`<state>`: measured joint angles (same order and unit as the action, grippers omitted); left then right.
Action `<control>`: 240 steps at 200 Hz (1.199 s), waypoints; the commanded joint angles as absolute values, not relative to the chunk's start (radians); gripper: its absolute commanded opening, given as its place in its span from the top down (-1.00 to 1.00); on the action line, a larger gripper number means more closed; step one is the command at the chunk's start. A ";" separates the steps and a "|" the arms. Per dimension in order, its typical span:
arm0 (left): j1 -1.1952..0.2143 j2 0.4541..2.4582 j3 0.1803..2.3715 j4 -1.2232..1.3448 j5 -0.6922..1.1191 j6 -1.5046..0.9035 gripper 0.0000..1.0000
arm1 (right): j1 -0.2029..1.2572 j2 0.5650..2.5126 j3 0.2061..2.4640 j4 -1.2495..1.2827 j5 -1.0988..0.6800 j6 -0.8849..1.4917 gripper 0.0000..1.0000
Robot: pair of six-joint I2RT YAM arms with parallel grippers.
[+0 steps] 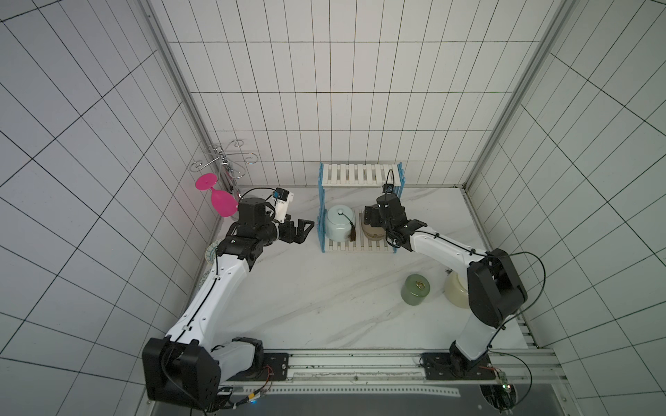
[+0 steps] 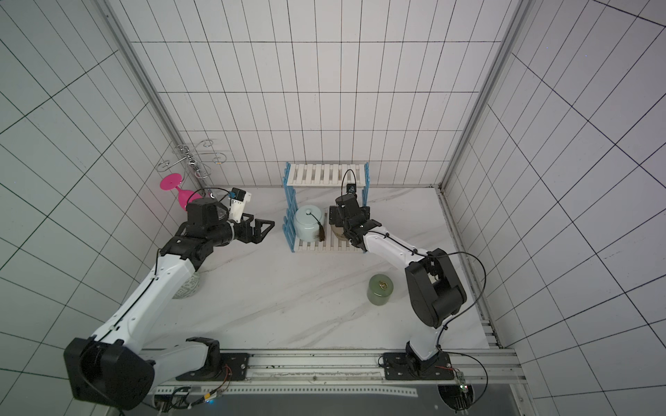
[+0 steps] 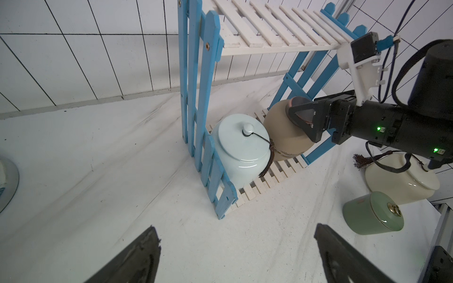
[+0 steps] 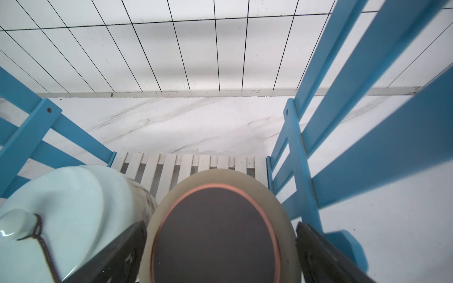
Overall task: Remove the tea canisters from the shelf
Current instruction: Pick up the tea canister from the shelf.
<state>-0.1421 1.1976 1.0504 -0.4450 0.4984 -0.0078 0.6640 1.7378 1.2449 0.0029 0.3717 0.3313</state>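
The right claw (image 4: pixel 220 225) is being shown inside the lower tier of the shelf (image 3: pixel 196 98), jaws spread wide. The tan canister (image 3: pixel 282 139) is being straddled at its shoulder, with 1 of the fingers (image 4: pixel 318 254) on each side, close to the ceramic. Whether it is being squeezed cannot be told. The jar is being carried upright by the white lower board (image 3: pixel 262 182), right between those jaws.

Just beside that claw, toward the left arm, the pale blue canister (image 3: pixel 241 152) is being seen on the same board, its tassel (image 3: pixel 266 164) hanging between the 2 jars.

The left claw (image 3: pixel 237 245) is being held released outside the shelf, nothing between its jaws, pointed at the blue side slats.

On the near side of the right claw, 2 jars are being shown off the shelf on the marble table (image 1: pixel 324 306): the green canister (image 3: pixel 367 215) and the cream canister (image 3: pixel 402 183), just beside each other.
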 commanded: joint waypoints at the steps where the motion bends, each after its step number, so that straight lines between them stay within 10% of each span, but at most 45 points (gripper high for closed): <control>1: -0.138 1.190 1.042 -0.428 0.510 -0.003 -0.98 | 0.693 1.733 1.213 -0.005 0.425 0.364 -0.93; 150: -0.147 1.195 1.040 -0.426 0.503 0.008 -0.98 | 0.681 1.821 1.325 -0.116 0.438 0.351 -0.71; 240: -0.146 1.196 1.034 -0.425 0.497 0.015 -0.98 | 0.684 1.758 1.312 -0.089 0.369 0.305 -0.09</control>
<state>-0.1432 1.1980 1.0485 -0.4442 0.4976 0.0002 0.6868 1.7874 1.2999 -0.0761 0.4080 0.3256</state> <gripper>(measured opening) 0.992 0.747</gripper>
